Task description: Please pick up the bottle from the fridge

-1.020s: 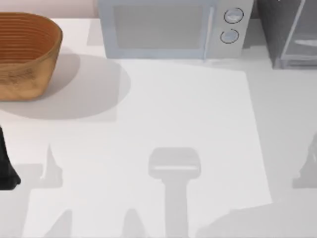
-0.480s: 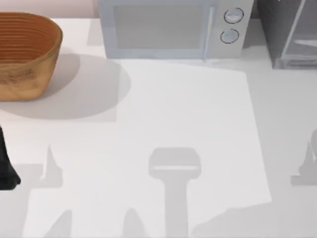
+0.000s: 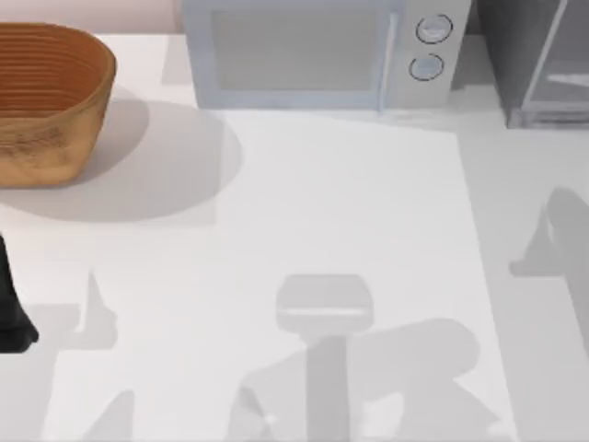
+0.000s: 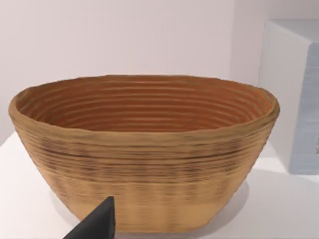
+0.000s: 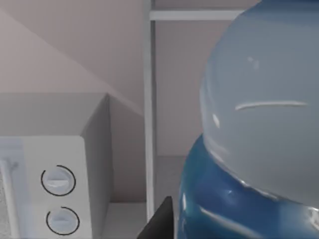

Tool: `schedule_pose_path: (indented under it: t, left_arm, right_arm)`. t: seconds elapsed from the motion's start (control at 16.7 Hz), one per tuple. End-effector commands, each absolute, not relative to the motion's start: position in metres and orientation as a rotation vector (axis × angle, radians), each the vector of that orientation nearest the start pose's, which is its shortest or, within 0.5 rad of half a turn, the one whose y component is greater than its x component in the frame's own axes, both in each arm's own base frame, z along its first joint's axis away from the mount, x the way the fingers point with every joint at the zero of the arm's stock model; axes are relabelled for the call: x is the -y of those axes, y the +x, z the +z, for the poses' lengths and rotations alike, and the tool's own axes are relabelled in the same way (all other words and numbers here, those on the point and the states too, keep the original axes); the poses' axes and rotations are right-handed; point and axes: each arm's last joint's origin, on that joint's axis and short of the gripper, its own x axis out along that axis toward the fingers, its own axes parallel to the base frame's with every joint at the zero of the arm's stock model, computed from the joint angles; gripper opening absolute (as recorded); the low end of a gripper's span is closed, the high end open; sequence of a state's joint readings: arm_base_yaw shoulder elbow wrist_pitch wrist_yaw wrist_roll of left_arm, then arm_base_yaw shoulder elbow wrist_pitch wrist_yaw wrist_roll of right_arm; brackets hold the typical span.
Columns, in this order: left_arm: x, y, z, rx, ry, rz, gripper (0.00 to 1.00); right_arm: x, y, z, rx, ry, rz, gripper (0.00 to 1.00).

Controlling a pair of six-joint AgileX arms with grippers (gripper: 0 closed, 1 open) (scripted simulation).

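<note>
One small bottle [image 5: 259,124] is looking light and slippery beside your right gripper, so you are wanting its middle; I cannot tell either gripper's finger state.

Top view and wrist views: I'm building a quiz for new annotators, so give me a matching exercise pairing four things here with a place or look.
Things:
1. basket
2. microwave
3. fridge
4. bottle

Descriptions:
a. blue cap, close up in the right wrist view
b. top view's back right corner, dark grey
c. woven, tan, at the table's left
d. white, two round knobs, back middle

Pairs: 1-c, 2-d, 3-b, 4-a
</note>
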State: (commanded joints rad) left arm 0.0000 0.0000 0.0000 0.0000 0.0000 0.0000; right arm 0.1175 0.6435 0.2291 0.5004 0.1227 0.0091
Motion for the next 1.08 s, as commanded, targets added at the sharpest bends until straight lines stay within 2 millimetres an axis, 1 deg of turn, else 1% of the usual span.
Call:
schedule_pose_path:
  t: [0.18, 0.3, 0.48, 0.6, 0.72, 0.84, 0.96, 1.08]
  left_arm:
    - [0.001, 0.106, 0.16, 0.0, 0.0, 0.0, 1.0]
    - [0.001, 0.106, 0.16, 0.0, 0.0, 0.0, 1.0]
    - [0.001, 0.106, 0.16, 0.0, 0.0, 0.0, 1.0]
    - [0.001, 0.106, 0.16, 0.0, 0.0, 0.0, 1.0]
    - [0.001, 0.106, 0.16, 0.0, 0.0, 0.0, 1.0]
    - [0.001, 0.106, 0.16, 0.0, 0.0, 0.0, 1.0]
    - [0.001, 0.106, 0.16, 0.0, 0.0, 0.0, 1.0]
    - [0.001, 0.106, 0.16, 0.0, 0.0, 0.0, 1.0]
  right_arm:
    - [-0.031, 0.2, 0.229, 0.093, 0.013, -0.001, 0.0]
    - [-0.046, 0.228, 0.222, 0.087, 0.014, 0.0, 0.0]
    - [-0.074, 0.265, 0.2, 0.071, 0.013, 0.0, 0.0]
    - [-0.094, 0.284, 0.181, 0.062, 0.012, 0.0, 0.0]
    - [-0.113, 0.297, 0.159, 0.052, 0.01, 0.0, 0.0]
    - [-0.128, 0.303, 0.139, 0.037, 0.005, 0.0, 0.0]
    - [-0.137, 0.306, 0.123, 0.021, -0.003, -0.001, 0.0]
    - [-0.141, 0.307, 0.115, 0.009, -0.009, -0.001, 0.0]
